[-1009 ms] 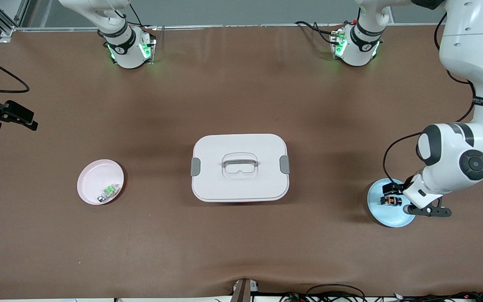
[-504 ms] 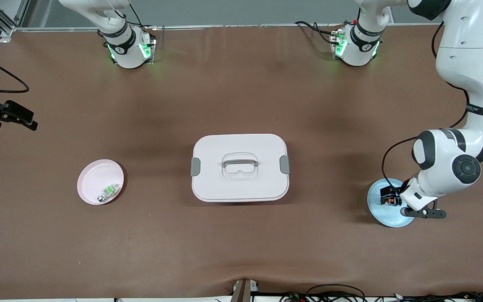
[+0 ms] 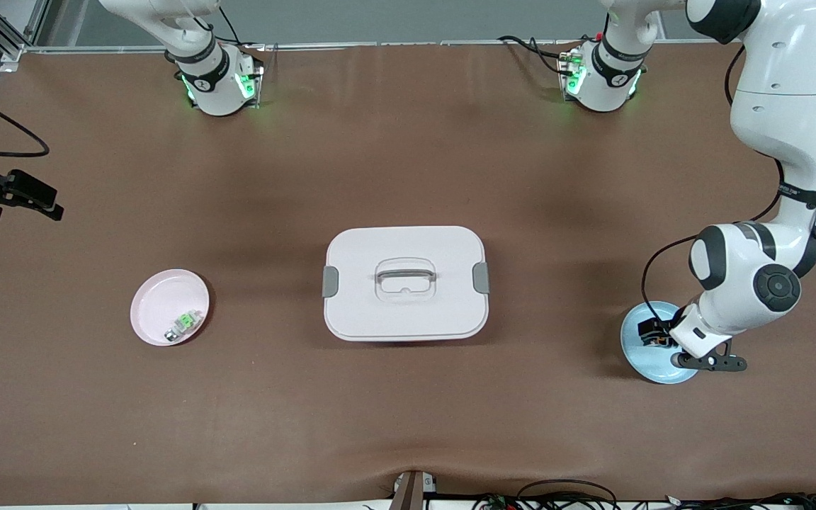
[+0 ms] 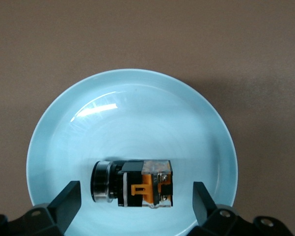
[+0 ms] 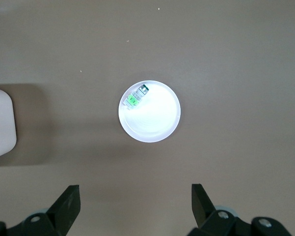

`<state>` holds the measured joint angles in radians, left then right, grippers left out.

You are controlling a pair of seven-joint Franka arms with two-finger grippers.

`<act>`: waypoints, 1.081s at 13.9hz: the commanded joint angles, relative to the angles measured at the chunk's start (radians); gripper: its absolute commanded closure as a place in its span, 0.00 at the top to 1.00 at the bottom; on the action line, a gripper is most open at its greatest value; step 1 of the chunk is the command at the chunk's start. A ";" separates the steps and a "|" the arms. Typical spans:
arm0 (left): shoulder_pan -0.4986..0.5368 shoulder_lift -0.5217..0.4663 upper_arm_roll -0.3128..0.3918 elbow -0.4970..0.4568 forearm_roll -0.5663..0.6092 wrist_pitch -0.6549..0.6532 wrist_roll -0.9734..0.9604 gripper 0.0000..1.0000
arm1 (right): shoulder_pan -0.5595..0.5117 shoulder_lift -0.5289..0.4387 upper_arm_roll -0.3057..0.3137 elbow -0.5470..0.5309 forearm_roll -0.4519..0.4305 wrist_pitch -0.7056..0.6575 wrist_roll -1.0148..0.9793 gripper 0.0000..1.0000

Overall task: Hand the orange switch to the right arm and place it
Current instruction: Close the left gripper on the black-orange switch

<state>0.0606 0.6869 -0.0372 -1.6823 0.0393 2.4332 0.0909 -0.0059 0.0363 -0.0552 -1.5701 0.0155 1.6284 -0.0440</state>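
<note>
The orange switch [image 4: 135, 183], a stubby black part with an orange clip, lies on its side on the light blue plate [image 4: 137, 113] at the left arm's end of the table. My left gripper [image 4: 136, 206] is open and low over the plate, one finger on each side of the switch, not touching it. In the front view the left hand hides most of the switch [image 3: 654, 340] on the blue plate [image 3: 636, 355]. My right gripper [image 5: 136, 206] is open and empty, waiting high over the table near the pink plate [image 5: 154, 118].
A white lidded box [image 3: 405, 282] with a handle stands at the table's middle. The pink plate [image 3: 160, 308], toward the right arm's end, holds a small green-and-silver component [image 3: 183, 324]. The brown mat [image 3: 408, 156] covers the table.
My left hand has come down a little over the blue plate, and now covers more of the switch. The right arm has not moved.
</note>
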 commanded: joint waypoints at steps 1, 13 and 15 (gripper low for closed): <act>0.002 0.010 -0.001 0.006 0.010 0.015 -0.003 1.00 | -0.002 -0.019 0.001 -0.018 -0.012 0.007 0.003 1.00; 0.015 0.042 -0.003 -0.004 0.011 0.078 -0.005 0.99 | -0.002 -0.019 0.001 -0.018 -0.012 0.008 0.003 1.00; 0.013 0.042 -0.003 -0.005 0.010 0.078 -0.005 0.83 | -0.002 -0.019 0.003 -0.018 -0.012 0.008 0.003 1.00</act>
<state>0.0726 0.7293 -0.0373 -1.6822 0.0393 2.4968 0.0904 -0.0059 0.0363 -0.0552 -1.5701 0.0155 1.6309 -0.0440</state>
